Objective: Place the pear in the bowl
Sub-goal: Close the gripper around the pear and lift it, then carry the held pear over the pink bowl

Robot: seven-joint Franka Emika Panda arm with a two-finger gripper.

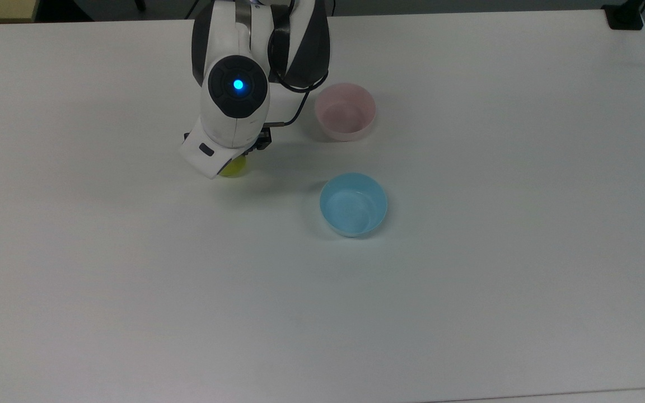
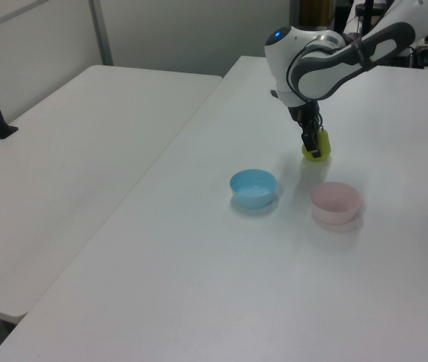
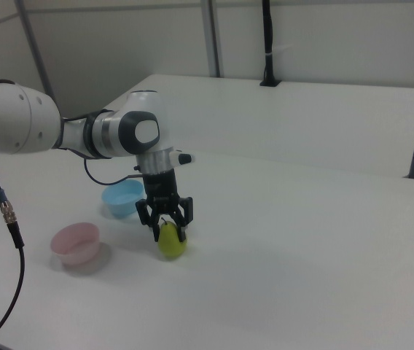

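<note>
Grasp step in hand. Gripper (image 3: 168,232) lowered over the pear (image 3: 170,243), fingers (image 3: 183,231) spread and straddling its upper half, not yet clenched; pear standing on the table (image 3: 302,262) between them. Next: close, lift, carry to the pink bowl (image 3: 75,243), near beside the fingers; blue bowl (image 3: 123,199) beyond. Finger spread plain in right view; top view hides all but a sliver of pear (image 1: 235,167) under the wrist.
</note>
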